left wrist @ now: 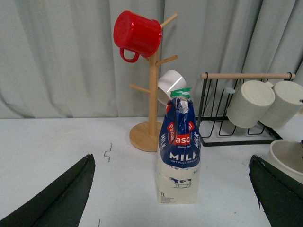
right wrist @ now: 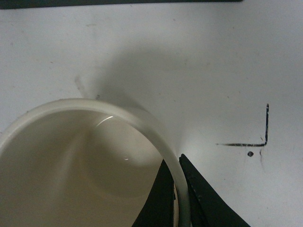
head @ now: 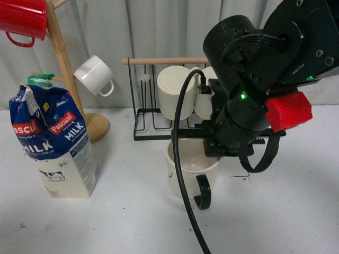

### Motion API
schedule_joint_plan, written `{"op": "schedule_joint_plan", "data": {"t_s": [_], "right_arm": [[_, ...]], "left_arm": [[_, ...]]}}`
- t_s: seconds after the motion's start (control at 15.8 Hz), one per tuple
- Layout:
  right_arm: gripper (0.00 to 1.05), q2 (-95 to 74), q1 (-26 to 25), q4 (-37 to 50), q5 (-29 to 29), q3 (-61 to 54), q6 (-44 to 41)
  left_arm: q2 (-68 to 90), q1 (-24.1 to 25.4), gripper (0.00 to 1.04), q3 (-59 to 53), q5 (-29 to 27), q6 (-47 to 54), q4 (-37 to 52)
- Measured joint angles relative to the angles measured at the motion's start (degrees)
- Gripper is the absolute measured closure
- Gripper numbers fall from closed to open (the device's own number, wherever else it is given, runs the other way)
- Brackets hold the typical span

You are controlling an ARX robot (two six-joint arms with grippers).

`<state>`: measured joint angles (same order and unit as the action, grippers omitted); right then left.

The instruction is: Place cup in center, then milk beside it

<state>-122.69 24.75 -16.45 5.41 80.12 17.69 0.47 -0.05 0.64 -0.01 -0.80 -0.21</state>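
Over the white bench [head: 296,222] the right arm [head: 249,74] stoops; the milk [head: 53,143] stands upright at left, well apart, left jaws wide and empty facing it; the cup [head: 197,163], rim wall pinched in the right jaws, sits beside a black corner mark [right wrist: 264,137], seemingly for centring.

Black right arm [head: 238,47] of rounded, screw-studded drums — green light [head: 242,96], red block [head: 288,110], looping black cable [head: 177,153] — and dark wedge-shaped left fingers [left wrist: 61,198].
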Motion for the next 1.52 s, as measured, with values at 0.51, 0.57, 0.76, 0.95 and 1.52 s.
{"op": "schedule_joint_plan", "data": {"t_s": [0.51, 0.57, 0.76, 0.95, 1.52], "right_arm": [[1.02, 1.0, -0.1, 3.7, 1.8, -3.4, 5.9], [1.02, 1.0, -0.1, 3.7, 1.7, -3.4, 6.1], [0.77, 1.0, -0.1, 4.1, 0.3, -3.5, 6.2], [0.46, 1.1, -0.5, 4.4, -0.9, -3.5, 5.6], [0.25, 34.1, -4.9, 46.1, 4.5, -29.8, -4.5]], "left_arm": [[0.0, 0.0, 0.07, 0.0, 0.0, 0.0, 0.0], [0.0, 0.0, 0.07, 0.0, 0.0, 0.0, 0.0], [0.0, 0.0, 0.07, 0.0, 0.0, 0.0, 0.0], [0.0, 0.0, 0.07, 0.0, 0.0, 0.0, 0.0], [0.0, 0.0, 0.07, 0.0, 0.0, 0.0, 0.0]]}}
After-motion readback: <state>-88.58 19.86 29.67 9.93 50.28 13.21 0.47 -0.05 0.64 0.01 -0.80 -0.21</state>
